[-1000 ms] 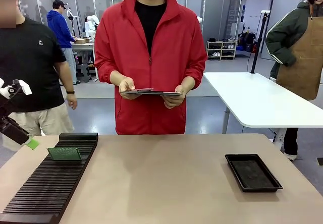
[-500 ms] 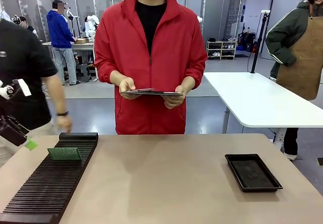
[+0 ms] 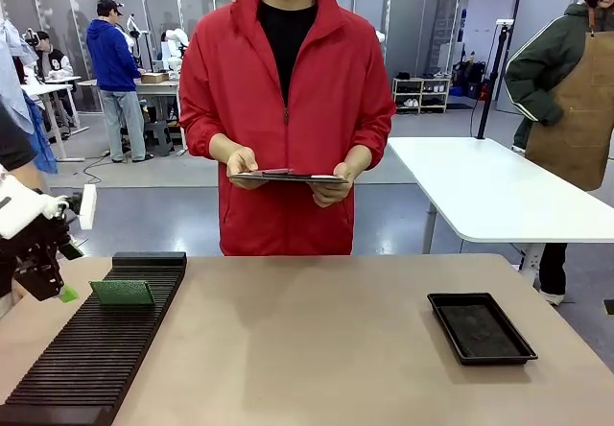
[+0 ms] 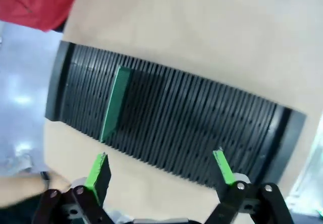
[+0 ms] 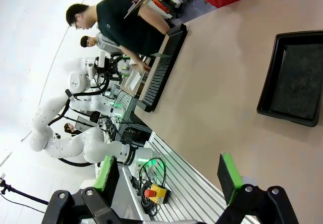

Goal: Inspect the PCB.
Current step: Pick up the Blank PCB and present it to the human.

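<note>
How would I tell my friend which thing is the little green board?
Look at the tan table, at the long black ribbed rack on the robot's left side. Near the rack's far end, the PCB stands on edge in a slot. It is the one green piece in that black rack, unlike the flat black tray across the table.

On desk (image 3: 307, 349), left side: slotted rack (image 3: 96, 349), running near to far. PCB (image 3: 122, 293) stands upright in 1 slot near the rack's far end. Right side: tray (image 3: 480, 328), well apart from rack. Behind far edge: person (image 3: 288, 109) holding clipboard (image 3: 288, 175). Robot's left hand (image 4: 160, 158) sits left of rack, near PCB, not touching.
</note>
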Robot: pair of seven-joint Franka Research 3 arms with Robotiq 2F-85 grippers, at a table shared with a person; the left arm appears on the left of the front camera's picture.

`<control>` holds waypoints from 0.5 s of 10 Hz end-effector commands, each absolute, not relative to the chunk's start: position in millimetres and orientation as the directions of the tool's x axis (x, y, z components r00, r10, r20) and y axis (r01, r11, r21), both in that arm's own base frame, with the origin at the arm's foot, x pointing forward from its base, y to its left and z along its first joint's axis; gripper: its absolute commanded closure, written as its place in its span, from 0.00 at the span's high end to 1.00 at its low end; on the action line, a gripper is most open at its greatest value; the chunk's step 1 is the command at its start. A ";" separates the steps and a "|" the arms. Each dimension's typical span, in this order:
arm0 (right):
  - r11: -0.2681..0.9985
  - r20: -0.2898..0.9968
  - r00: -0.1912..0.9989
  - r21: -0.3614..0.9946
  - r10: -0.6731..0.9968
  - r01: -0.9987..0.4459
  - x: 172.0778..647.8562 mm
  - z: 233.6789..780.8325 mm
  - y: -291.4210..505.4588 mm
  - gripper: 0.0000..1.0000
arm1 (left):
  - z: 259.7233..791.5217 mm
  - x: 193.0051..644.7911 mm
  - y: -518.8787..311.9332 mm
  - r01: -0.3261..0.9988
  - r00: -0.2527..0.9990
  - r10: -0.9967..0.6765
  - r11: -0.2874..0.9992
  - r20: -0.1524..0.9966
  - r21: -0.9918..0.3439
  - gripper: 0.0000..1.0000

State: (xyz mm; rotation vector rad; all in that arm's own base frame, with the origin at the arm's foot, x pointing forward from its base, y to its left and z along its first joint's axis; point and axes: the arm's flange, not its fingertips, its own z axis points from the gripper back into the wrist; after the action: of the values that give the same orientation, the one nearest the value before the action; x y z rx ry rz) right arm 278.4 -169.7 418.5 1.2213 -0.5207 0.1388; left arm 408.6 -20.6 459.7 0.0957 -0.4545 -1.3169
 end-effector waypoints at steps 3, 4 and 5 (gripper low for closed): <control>0.342 0.460 0.870 0.858 -0.179 -0.383 279.5 419.8 -169.9 1.00 | 435.4 457.3 -12.3 0.896 0.047 -0.994 0.085 0.097 0.436 1.00; 0.342 0.460 0.870 0.858 -0.179 -0.383 279.5 419.8 -169.9 1.00 | 428.8 468.8 -11.2 0.894 0.059 -0.996 0.081 0.064 0.442 1.00; 0.342 0.460 0.870 0.858 -0.179 -0.383 279.5 419.8 -169.9 1.00 | 424.1 479.6 -10.9 0.901 0.053 -0.998 0.066 0.041 0.428 1.00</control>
State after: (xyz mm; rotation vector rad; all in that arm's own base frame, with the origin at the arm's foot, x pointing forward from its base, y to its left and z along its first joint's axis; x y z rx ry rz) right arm 278.3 -169.8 418.5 1.2214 -0.5207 0.1384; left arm 463.5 -13.1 427.8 0.2773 -0.3853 -1.4745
